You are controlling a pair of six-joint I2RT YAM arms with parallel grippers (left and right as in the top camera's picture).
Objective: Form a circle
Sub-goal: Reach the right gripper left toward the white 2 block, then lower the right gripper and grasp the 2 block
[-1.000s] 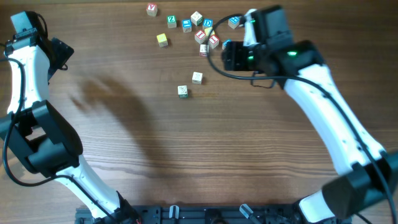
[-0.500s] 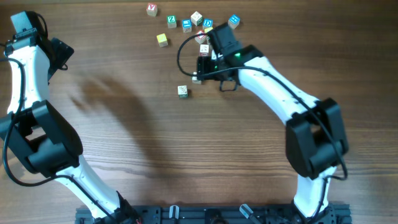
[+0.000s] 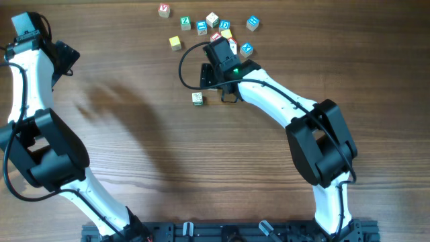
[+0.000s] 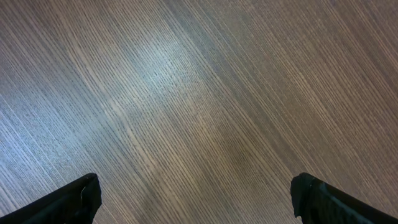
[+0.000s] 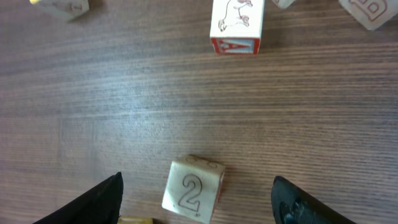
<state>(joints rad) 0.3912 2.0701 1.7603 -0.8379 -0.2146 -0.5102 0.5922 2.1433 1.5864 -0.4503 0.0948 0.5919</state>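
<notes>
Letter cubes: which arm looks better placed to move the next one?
Right, probably: the right gripper, open, hangs over the cube marked 2; the left gripper is over the table, far from any cube.

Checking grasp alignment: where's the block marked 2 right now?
Right wrist view, bottom centre: the block marked 2 lies between the open fingers of the right end effector, touching neither, with the red-edged A block beyond it.
</notes>
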